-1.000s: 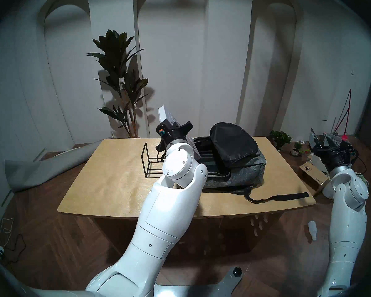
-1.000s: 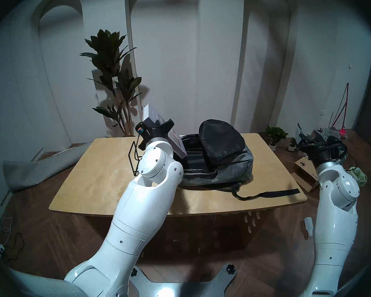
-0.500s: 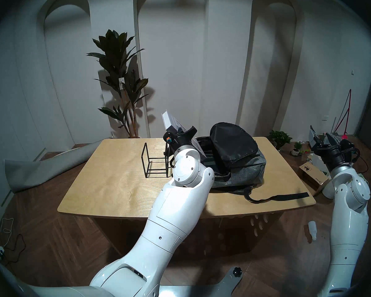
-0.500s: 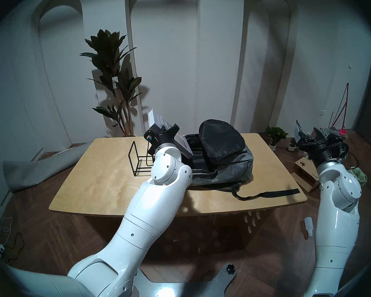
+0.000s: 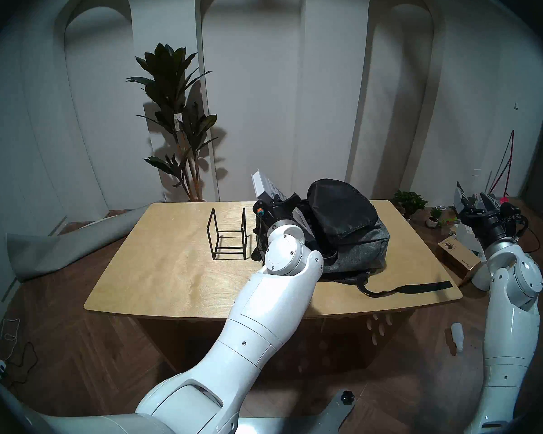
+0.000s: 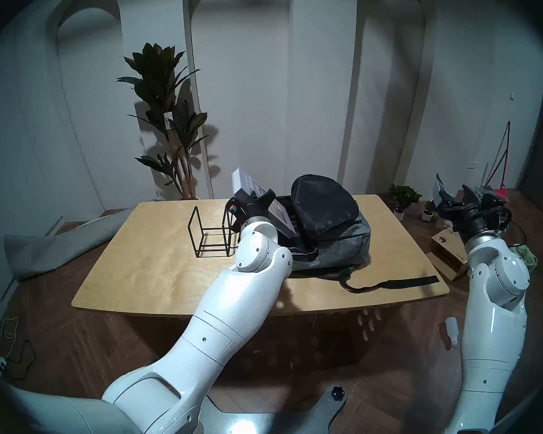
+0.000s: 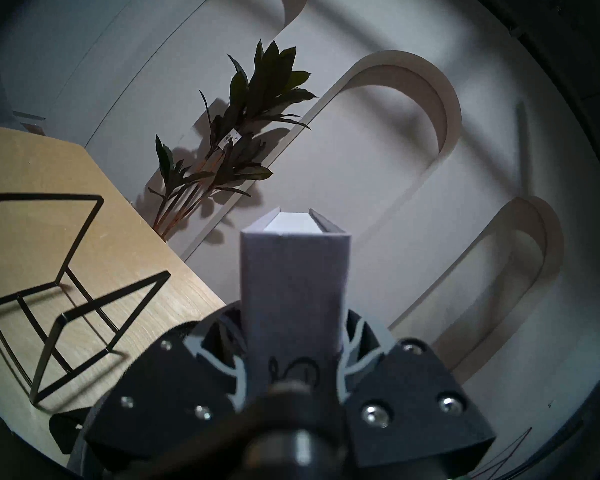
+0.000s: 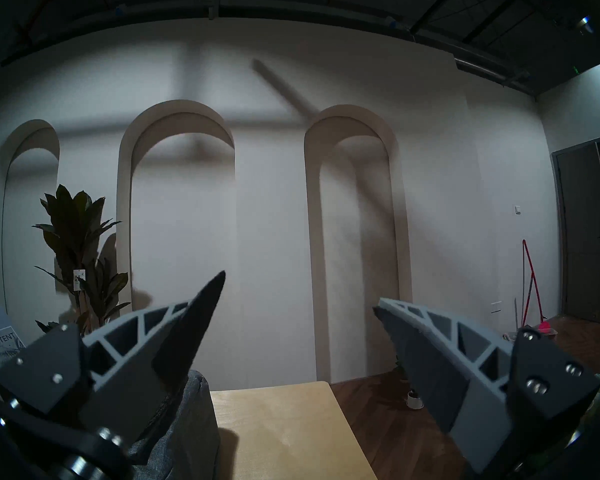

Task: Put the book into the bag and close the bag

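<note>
Black wire stand (image 5: 228, 234) sitting empty on wooden table (image 5: 157, 267). Left gripper (image 7: 293, 361) clamping the white book (image 7: 293, 288), tilted over the grey fabric bag (image 5: 358, 248), black flap (image 5: 339, 211) standing open. Right gripper (image 8: 298, 316) hanging spread, empty, beside table.

arms (image 5: 273, 301): glossy white | wrists: black | pincer fingers (image 8: 440, 344): grey lattice

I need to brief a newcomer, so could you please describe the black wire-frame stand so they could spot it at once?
Start at the light wooden table. Left of the grey backpack stands the wire stand, apart from it. Unlike its solid neighbours, it is only thin black rods forming an open U-shaped frame, with nothing in it.
</note>
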You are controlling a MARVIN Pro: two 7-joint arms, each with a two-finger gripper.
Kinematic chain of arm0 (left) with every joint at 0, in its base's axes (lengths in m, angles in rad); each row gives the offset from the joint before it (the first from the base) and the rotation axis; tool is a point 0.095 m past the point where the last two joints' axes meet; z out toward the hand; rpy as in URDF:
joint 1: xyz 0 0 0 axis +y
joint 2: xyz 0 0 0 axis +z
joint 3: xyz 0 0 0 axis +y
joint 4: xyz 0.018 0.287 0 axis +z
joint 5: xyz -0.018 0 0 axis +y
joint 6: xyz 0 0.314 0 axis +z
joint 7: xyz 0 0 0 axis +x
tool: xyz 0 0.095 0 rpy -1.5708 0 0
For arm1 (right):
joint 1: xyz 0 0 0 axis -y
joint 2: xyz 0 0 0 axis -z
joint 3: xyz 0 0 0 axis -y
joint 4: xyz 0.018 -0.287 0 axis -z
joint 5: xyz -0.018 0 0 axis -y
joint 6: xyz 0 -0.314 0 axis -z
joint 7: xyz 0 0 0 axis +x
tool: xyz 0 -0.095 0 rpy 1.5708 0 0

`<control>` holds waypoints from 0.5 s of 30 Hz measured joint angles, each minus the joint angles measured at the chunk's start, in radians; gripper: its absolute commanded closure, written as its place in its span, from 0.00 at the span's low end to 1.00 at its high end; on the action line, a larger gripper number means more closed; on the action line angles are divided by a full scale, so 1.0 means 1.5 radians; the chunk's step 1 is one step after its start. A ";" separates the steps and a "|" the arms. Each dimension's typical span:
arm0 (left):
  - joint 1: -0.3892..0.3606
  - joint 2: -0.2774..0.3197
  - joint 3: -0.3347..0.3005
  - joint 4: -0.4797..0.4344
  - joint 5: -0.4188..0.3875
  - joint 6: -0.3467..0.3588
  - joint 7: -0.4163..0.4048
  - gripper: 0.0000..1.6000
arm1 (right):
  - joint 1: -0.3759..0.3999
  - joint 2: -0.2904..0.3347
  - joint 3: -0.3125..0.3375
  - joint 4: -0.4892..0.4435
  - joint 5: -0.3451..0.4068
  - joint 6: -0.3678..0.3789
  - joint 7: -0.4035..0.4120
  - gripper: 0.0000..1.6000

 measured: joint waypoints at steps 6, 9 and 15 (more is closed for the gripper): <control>-0.014 -0.010 0.011 0.040 -0.032 -0.019 -0.011 1.00 | -0.002 0.000 0.005 -0.004 -0.010 -0.005 -0.004 0.00; -0.020 -0.015 0.015 0.058 -0.044 -0.026 -0.014 1.00 | -0.004 0.001 0.006 -0.006 -0.015 -0.005 -0.004 0.00; -0.038 -0.029 0.022 0.109 -0.067 -0.040 -0.021 1.00 | -0.006 0.001 0.008 -0.009 -0.024 -0.008 -0.002 0.00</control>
